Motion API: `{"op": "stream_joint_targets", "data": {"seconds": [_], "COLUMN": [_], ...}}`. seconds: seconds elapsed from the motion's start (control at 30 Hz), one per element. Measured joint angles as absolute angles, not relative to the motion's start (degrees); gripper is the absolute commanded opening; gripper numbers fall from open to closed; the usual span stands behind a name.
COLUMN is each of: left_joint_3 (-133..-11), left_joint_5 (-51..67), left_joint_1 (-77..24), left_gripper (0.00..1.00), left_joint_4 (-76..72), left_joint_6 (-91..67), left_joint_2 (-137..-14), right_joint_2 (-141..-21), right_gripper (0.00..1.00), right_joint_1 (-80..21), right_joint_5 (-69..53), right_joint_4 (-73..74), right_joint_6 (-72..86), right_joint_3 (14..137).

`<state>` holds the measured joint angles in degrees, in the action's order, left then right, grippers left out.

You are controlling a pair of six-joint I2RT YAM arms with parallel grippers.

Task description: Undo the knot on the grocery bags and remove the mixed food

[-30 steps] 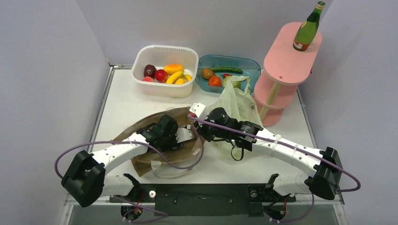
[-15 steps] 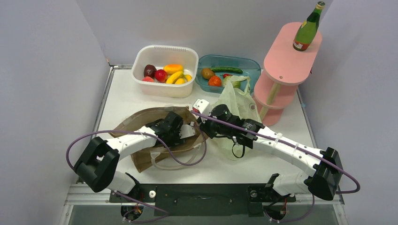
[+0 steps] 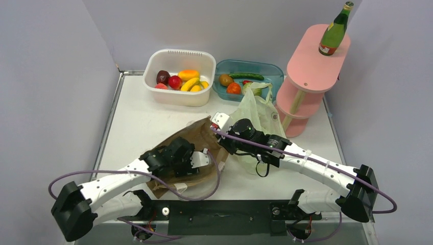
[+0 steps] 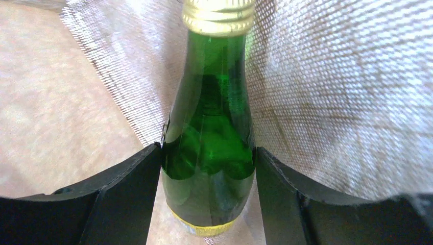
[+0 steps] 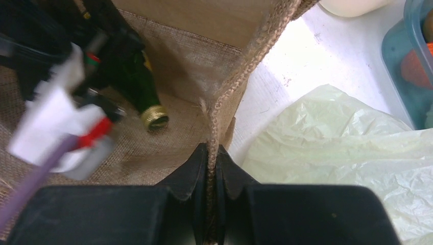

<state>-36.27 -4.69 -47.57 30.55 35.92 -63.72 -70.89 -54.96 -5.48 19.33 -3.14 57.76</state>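
Our left gripper (image 4: 208,173) clamps a green bottle (image 4: 209,102) by its body, inside the brown bag (image 3: 199,135) lying on the white table (image 3: 135,115). Our right gripper (image 5: 211,168) pinches that bag's woven rim, fingers pressed together on it. Just right of it, we see the pale green plastic bag (image 3: 257,113). Behind stand a white tub (image 3: 178,52), a teal tray (image 3: 250,64) and a pink shelf (image 3: 311,66), against plain pale walls (image 3: 51,76).

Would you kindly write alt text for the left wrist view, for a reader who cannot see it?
A green glass bottle with a gold cap is gripped between the two black fingers of the left gripper, its neck pointing up the picture. The woven fabric of the brown bag surrounds it.
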Motion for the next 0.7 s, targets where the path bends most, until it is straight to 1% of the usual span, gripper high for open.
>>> {"op": "stream_joint_targets", "data": {"seconds": [0.23, 0.3, 0.43, 0.53, 0.57, 0.63, 0.67, 0.7], "left_joint_3": [-33.3, -32.9, -32.0, -31.2, -30.7, -29.4, -28.8, -28.4], "left_joint_5": [0.3, 3.4, 8.8, 11.6, 12.4, 13.9, 14.4, 14.8], "left_joint_1": [-45.8, -43.1, -36.5, -33.5, -33.0, -32.8, -32.7, -32.7], "left_gripper": [0.00, 0.00, 0.00, 0.00, 0.00, 0.00, 0.00, 0.00], "left_joint_4": [30.2, 30.2, 29.1, 27.5, 26.5, 24.5, 23.6, 23.1], "left_joint_6": [31.8, 29.1, 24.4, 21.7, 21.0, 19.7, 19.1, 18.6], "left_joint_2": [-48.9, -46.0, -42.3, -40.9, -40.7, -40.6, -40.6, -40.6], "right_joint_2": [-70.3, -70.3, -70.3, -70.3, -70.3, -70.3, -70.3, -70.3], "right_gripper": [0.00, 0.00, 0.04, 0.07, 0.08, 0.18, 0.27, 0.31], "right_joint_1": [-55.1, -54.7, -52.9, -51.6, -51.3, -51.1, -51.0, -51.0], "right_joint_5": [-4.7, -4.9, -5.9, -7.1, -7.5, -8.3, -8.6, -8.9], "right_joint_4": [17.3, 17.1, 17.2, 17.3, 17.4, 17.8, 18.0, 18.2], "right_joint_6": [-3.3, -2.8, -1.1, 0.6, 1.0, 1.7, 2.1, 2.3], "right_joint_3": [56.3, 56.3, 56.3, 56.8, 57.1, 57.9, 58.3, 58.8]}}
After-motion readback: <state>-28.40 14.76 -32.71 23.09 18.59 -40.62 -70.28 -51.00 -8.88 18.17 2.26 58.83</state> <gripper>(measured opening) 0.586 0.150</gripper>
